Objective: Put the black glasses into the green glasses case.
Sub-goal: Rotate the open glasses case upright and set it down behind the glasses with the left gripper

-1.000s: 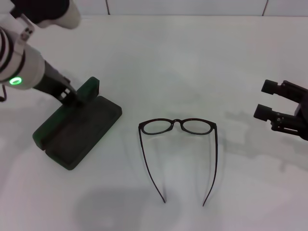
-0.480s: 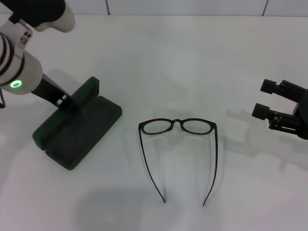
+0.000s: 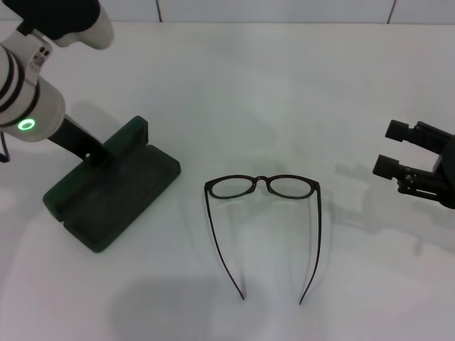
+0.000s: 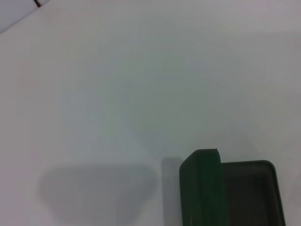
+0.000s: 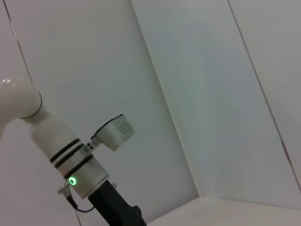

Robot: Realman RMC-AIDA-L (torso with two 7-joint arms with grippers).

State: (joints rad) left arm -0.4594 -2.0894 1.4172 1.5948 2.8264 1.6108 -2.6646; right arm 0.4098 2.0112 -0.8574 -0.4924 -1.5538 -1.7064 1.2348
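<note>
While the left gripper (image 3: 96,149) sits at the green glasses case (image 3: 110,190) lid, grip unclear: lid may drop.
Right gripper (image 3: 398,153) open, empty, well apart from the black glasses (image 3: 263,188); thin frame could slide when pinched.

A: Lighting looking bright & even, coming from overhead; white worktop (image 3: 270,92) glowing w/ no hard glare.
B: Shadows staying soft — faint ones lying under the black glasses (image 3: 264,213) and beside the right gripper (image 3: 395,150).
A: Left wrist view showing a blurry grey shadow patch; green glasses case (image 4: 225,193) edge slightly soft.
</note>
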